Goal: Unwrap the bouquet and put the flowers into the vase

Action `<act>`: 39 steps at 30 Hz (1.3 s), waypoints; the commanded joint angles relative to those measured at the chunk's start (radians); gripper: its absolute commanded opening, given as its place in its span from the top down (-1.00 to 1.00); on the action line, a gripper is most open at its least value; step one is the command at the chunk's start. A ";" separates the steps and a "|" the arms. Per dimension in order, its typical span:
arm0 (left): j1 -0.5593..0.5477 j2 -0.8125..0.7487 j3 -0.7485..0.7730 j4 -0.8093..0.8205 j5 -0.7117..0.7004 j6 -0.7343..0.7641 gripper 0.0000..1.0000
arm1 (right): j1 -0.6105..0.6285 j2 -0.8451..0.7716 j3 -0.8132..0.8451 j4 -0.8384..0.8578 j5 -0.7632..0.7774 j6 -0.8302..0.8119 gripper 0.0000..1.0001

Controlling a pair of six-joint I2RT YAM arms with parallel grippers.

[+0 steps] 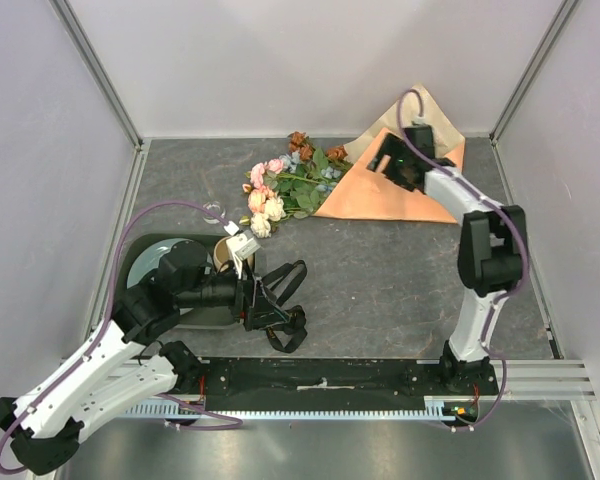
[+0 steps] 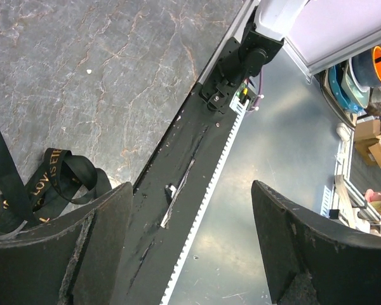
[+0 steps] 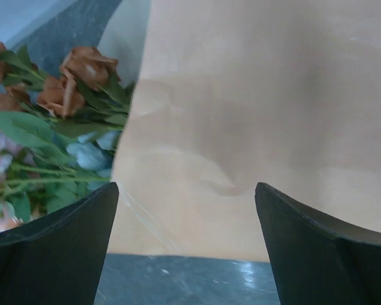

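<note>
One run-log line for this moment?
ribbon: off, on table | flowers: lying beside kraft paper | left gripper: open | right gripper: open over paper

a lab test cell: white wall panels [image 1: 280, 60], aluminium posts [image 1: 94, 66], bolted mounting rail [image 1: 360, 407].

- Dark grey marbled tabletop [image 1: 380, 290], evenly lit.
- Plain pale lilac-white panel walls [image 1: 310, 60] on three sides.
- Silver aluminium corner posts [image 1: 98, 75] between the panels.
- Black mounting rail [image 1: 330, 378] along the near edge.
</note>
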 commanded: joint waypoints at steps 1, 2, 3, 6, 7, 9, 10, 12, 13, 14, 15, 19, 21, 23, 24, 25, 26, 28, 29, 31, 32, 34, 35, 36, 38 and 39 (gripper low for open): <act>0.004 -0.003 -0.003 0.038 -0.013 -0.027 -0.63 | 0.162 0.080 0.195 -0.120 0.472 0.201 -0.96; 0.004 -0.006 -0.006 0.038 -0.013 -0.035 -0.63 | 0.208 0.143 0.298 -0.149 0.590 0.210 -0.96; 0.004 -0.007 -0.007 0.038 -0.016 -0.038 -0.63 | 0.234 0.181 0.362 -0.192 0.685 0.236 -0.96; 0.004 -0.020 -0.017 0.036 -0.019 -0.051 -0.63 | 0.322 0.370 0.671 -0.407 0.950 0.267 -0.96; 0.004 -0.026 -0.021 0.035 -0.019 -0.056 -0.63 | 0.337 0.422 0.753 -0.500 0.992 0.250 -0.96; 0.004 -0.032 -0.026 0.030 -0.021 -0.067 -0.63 | 0.362 0.543 0.927 -0.539 1.046 0.217 -0.96; 0.004 -0.032 -0.026 0.027 -0.025 -0.067 -0.62 | 0.362 0.567 0.953 -0.539 1.062 0.217 -0.96; 0.004 -0.034 -0.026 0.019 -0.030 -0.068 -0.62 | 0.361 0.605 0.972 -0.507 1.106 0.204 -0.96; 0.004 -0.035 -0.024 0.016 -0.033 -0.068 -0.62 | 0.361 0.613 0.969 -0.486 1.144 0.188 -0.96; 0.004 -0.035 -0.023 0.009 -0.034 -0.067 -0.62 | 0.361 0.623 0.964 -0.463 1.160 0.139 -0.96; 0.004 -0.035 -0.023 0.007 -0.038 -0.068 -0.62 | 0.358 0.627 0.954 -0.389 1.171 0.109 -0.96; 0.004 -0.024 -0.030 0.006 -0.045 -0.067 -0.62 | 0.330 0.659 0.961 -0.277 1.189 -0.003 -0.96; 0.004 -0.006 -0.029 0.010 -0.047 -0.064 -0.62 | 0.319 0.691 0.977 -0.230 1.188 -0.055 -0.96; 0.004 0.005 -0.029 0.019 -0.044 -0.062 -0.62 | 0.298 0.715 0.977 -0.186 1.157 -0.085 -0.96; 0.004 0.009 -0.033 0.032 -0.042 -0.064 -0.62 | 0.292 0.726 0.977 -0.153 1.148 -0.105 -0.96; 0.004 0.014 -0.033 0.039 -0.042 -0.065 -0.62 | 0.275 0.748 0.987 -0.145 1.137 -0.109 -0.97; 0.004 0.016 -0.035 0.045 -0.044 -0.067 -0.62 | 0.269 0.757 0.995 -0.143 1.108 -0.109 -0.96; 0.004 0.029 -0.033 0.056 -0.041 -0.065 -0.62 | 0.252 0.772 1.006 -0.139 1.090 -0.112 -0.96; 0.004 0.034 -0.033 0.055 -0.041 -0.064 -0.62 | 0.249 0.774 1.001 -0.122 1.080 -0.116 -0.96; 0.005 0.043 -0.030 0.058 -0.039 -0.059 -0.62 | 0.242 0.774 0.986 -0.100 1.070 -0.138 -0.96; 0.004 0.046 -0.030 0.058 -0.039 -0.059 -0.62 | 0.242 0.775 0.984 -0.081 1.065 -0.147 -0.96; 0.004 0.052 -0.032 0.061 -0.038 -0.058 -0.62 | 0.241 0.777 0.981 -0.079 1.070 -0.158 -0.96; 0.004 0.054 -0.030 0.062 -0.035 -0.059 -0.62 | 0.239 0.772 0.974 -0.080 1.073 -0.155 -0.88; 0.004 0.055 -0.030 0.061 -0.031 -0.056 -0.62 | 0.242 0.760 0.940 -0.080 1.083 -0.146 -0.78; 0.004 0.059 -0.030 0.064 -0.031 -0.056 -0.62 | 0.241 0.719 0.900 -0.077 1.086 -0.116 -0.61; 0.004 0.059 -0.029 0.067 -0.030 -0.059 -0.62 | 0.242 0.705 0.867 -0.079 1.093 -0.107 -0.55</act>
